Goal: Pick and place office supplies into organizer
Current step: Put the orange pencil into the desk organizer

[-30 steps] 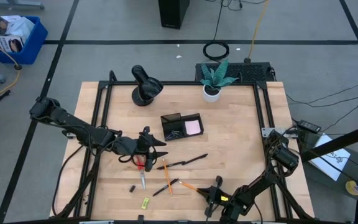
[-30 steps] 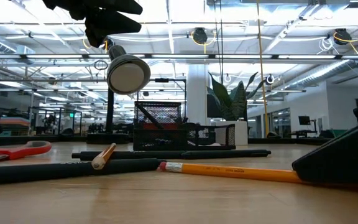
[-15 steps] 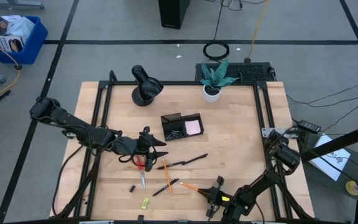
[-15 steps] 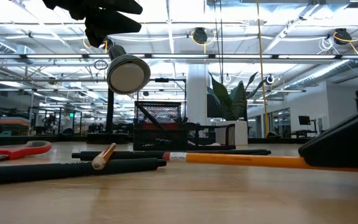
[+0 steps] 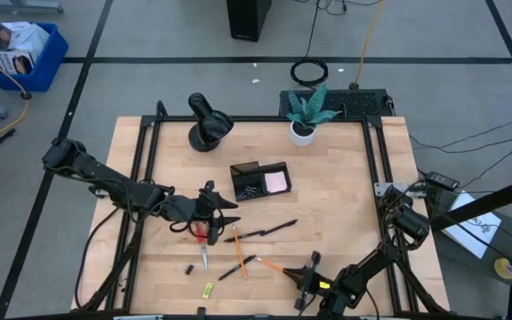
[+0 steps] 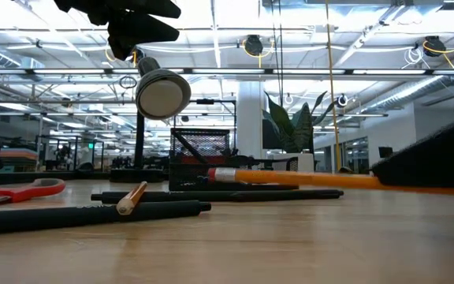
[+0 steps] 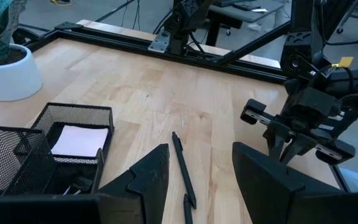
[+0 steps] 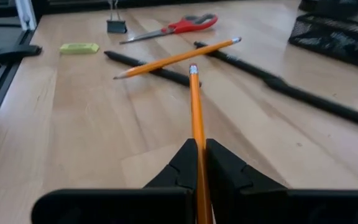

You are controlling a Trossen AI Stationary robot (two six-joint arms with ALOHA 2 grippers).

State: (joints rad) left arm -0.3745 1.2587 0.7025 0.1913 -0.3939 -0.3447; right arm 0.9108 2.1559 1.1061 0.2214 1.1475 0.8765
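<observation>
Left gripper [image 5: 223, 212]: you see it hovering over the scissors [image 5: 202, 240], fingers [image 7: 148, 177] spread, grasping nothing. Organizer [image 5: 260, 180]: far of centre, pink pad [image 5: 276, 181] in its right compartment. Black pens [image 5: 265, 231]: lying mid-table. Right gripper [image 5: 308, 272]: near edge, fingers [image 8: 182, 163] clenched on a pencil [image 8: 196, 121] that juts forward between them, lifted off the table [image 5: 345, 196]. Its rear end is hidden behind the fingers.

Wooden table [image 5: 345, 204]. On it: black mesh organizer [image 5: 259, 180], white plant pot [image 5: 302, 132], round black lamp-like object [image 5: 208, 124], red-handled scissors [image 5: 203, 240], two black pens [image 5: 265, 231] [image 5: 236, 268], orange pencil [image 5: 238, 252] (another is in the right gripper), black clip [image 5: 188, 268], yellow-green piece [image 5: 208, 288].
</observation>
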